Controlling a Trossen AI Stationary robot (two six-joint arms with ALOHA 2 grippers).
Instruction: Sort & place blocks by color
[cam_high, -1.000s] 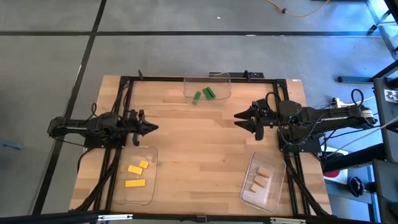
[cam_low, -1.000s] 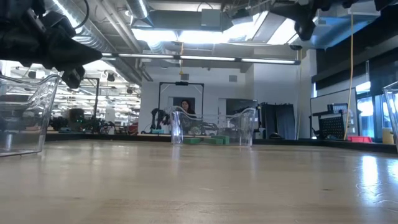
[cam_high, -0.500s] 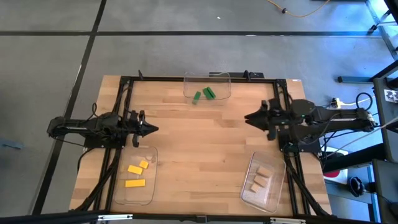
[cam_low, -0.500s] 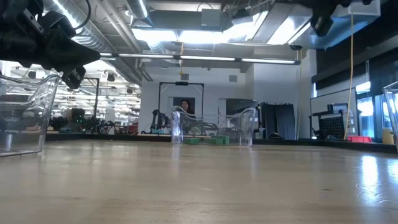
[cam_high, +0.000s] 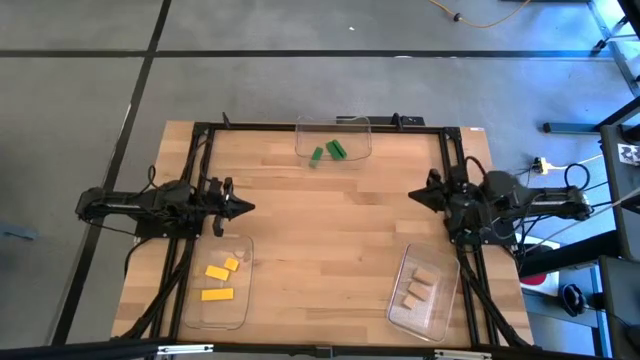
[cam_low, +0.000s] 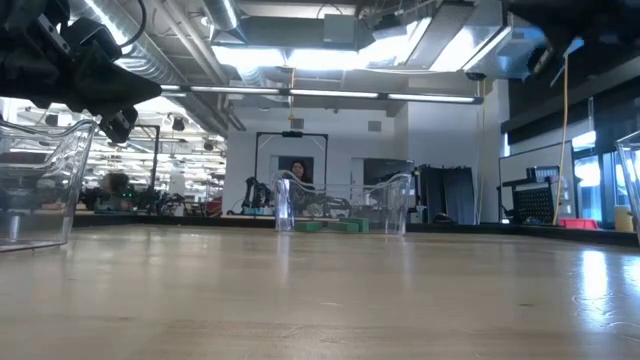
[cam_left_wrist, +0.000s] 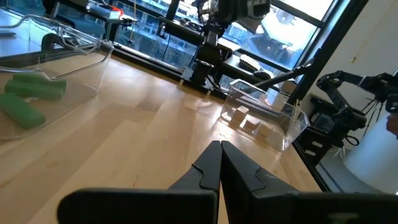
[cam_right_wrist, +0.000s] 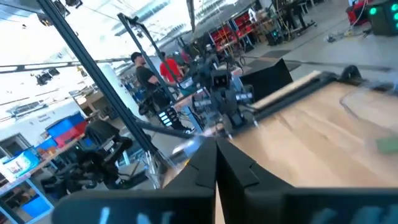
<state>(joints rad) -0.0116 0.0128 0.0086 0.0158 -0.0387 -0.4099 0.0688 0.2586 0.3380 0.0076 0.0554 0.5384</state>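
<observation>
The blocks lie in three clear trays: green blocks (cam_high: 328, 151) in the far tray (cam_high: 358, 128), yellow blocks (cam_high: 221, 278) in the near-left tray (cam_high: 236, 318), tan blocks (cam_high: 420, 286) in the near-right tray (cam_high: 440, 315). My left gripper (cam_high: 250, 207) is shut and holds nothing; it hangs at the table's left side above the yellow tray's far end. At the table's right edge my right gripper (cam_high: 415, 197) is shut too, with nothing in it. The left wrist view shows the green blocks (cam_left_wrist: 25, 98) and the tan blocks (cam_left_wrist: 245, 120).
Black rails (cam_high: 320, 126) run along the table's far edge and both sides. The table's middle (cam_high: 320, 230) is bare wood. Beyond the table, people stand in the room (cam_right_wrist: 149, 78).
My right gripper has drawn back toward the table's right edge and has shut. My left gripper has kept still. No block has moved.
</observation>
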